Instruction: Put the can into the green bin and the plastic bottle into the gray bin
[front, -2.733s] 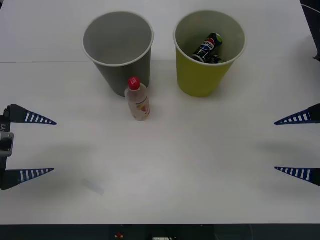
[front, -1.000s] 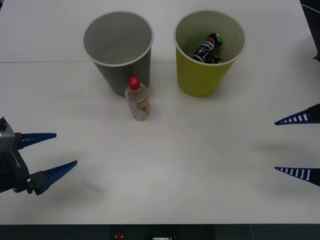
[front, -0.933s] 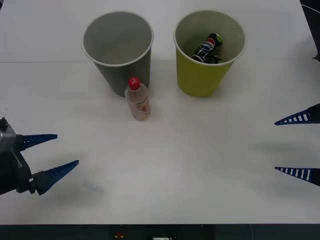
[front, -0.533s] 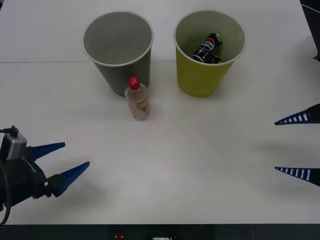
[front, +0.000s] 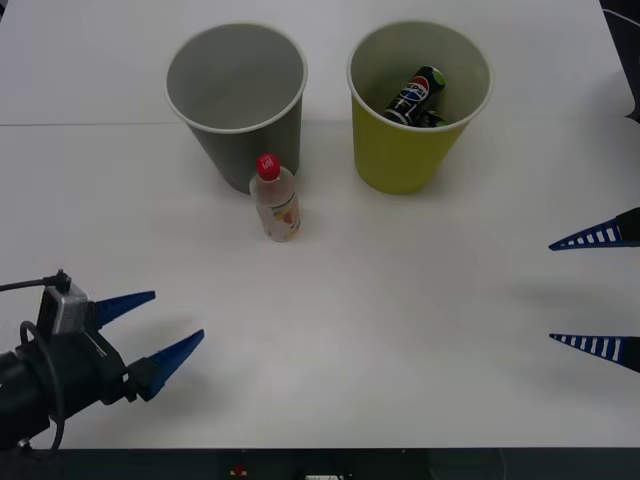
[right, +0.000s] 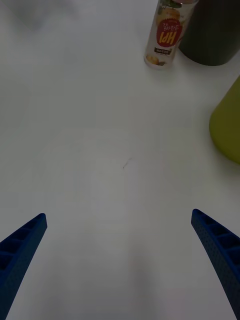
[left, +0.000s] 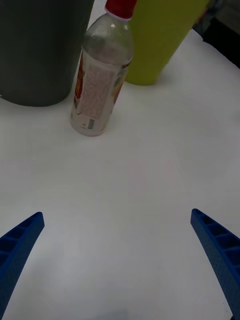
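One half of the job looks done in the front view: the can (front: 418, 92) lies inside the green bin (front: 412, 150), while the bottle (front: 276, 203) stands upright on the table (front: 400, 300), just in front of the gray bin (front: 236, 115) and perhaps touching its wall. The left gripper (front: 165, 330) sits low over the table, fingers spread wide and aimed ahead and to its right, with the bottle well ahead of its tips. The right gripper (front: 590, 292) is parked at the far side, fingers also apart, holding nothing.

From the right wrist view, the bottle (right: 165, 37) stands far ahead of that gripper's spread fingers (right: 216, 240), beside the gray bin (right: 212, 35), with an edge of the green bin (right: 227, 127) nearer. This arm probably need not move.

From the left wrist view, the bottle (left: 100, 85) stands ahead of the open fingers (left: 22, 235) and off toward one of them, so it is not yet centred in the gap. The gray bin (left: 42, 50) is right behind it and the green bin (left: 157, 40) behind on the other side. To do the grasp well, the left gripper should likely centre on the bottle first, then advance level so the fingers pass either side of the labelled body below the cap. It should stop short of the gray bin, since a nudge could tip the bottle or shove the bin. A firm hold is needed before lifting over the rim.
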